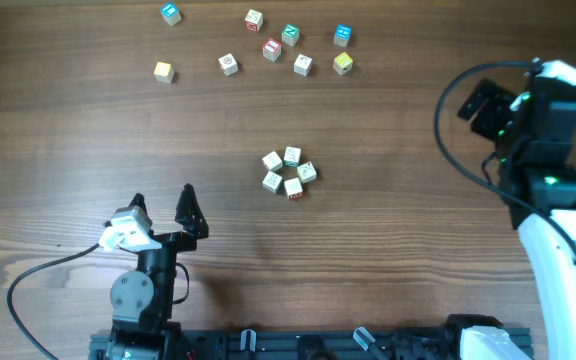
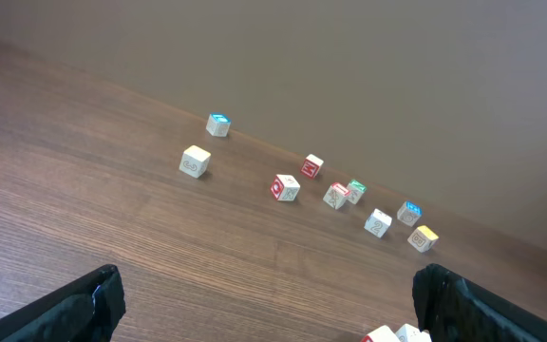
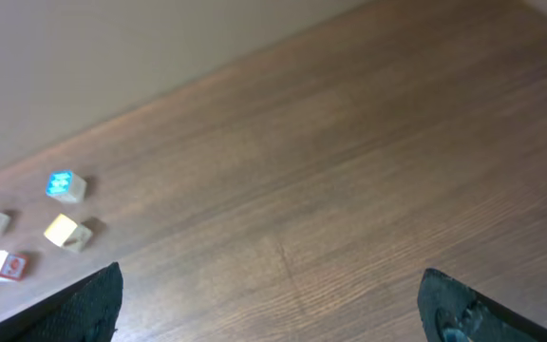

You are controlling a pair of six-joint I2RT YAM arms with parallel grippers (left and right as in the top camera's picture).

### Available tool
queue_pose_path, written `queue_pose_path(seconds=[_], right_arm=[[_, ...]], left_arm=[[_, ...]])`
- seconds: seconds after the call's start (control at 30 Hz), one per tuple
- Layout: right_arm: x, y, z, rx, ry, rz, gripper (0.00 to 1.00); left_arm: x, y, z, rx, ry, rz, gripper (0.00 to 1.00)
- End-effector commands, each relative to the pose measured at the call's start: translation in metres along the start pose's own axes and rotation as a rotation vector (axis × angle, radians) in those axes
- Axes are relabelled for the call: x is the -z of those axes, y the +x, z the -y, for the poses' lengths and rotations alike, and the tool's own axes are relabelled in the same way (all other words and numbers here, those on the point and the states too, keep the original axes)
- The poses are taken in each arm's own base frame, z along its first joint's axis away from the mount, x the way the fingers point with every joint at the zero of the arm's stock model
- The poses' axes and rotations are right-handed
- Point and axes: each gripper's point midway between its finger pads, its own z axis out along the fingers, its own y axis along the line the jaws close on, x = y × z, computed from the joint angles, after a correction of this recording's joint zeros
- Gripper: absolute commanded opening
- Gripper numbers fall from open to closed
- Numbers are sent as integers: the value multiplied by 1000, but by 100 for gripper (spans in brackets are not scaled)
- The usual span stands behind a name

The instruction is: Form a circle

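Circle (image 1: 289, 172) well apart from all fingers (image 1: 189, 206)

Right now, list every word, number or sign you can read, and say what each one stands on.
No legible text anywhere.
On the circle: faint coloured marks on the cube faces, too small to read.
On the loose cubes: blue, red, green and yellow marks, too small or blurred to read, even in the wrist views.
On the table: no print or label shows.

Left claw (image 1: 163, 196) black, white cap (image 1: 128, 234); right arm (image 1: 558, 215) white shell (green lights (image 1: 551, 181)), black cables (image 1: 38, 275).
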Motion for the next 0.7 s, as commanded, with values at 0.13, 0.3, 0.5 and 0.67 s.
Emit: queue_pose_path(seconds=[0.13,0.3,0.5,0.67], right_arm=[[7,1,-91,307,-512,177,100],[-15,98,-76,286,-561,-21,99],[-21,185,-46,280,-533,-158,100],[-14,247,-22,235,-499,-294,100]], left_arm=[[0,0,0,-22,6,2,100],[0,0,0,-22,6,2,100],[0,0,0,-22,6,2,100],[0,0,0,-22,6,2,100]])
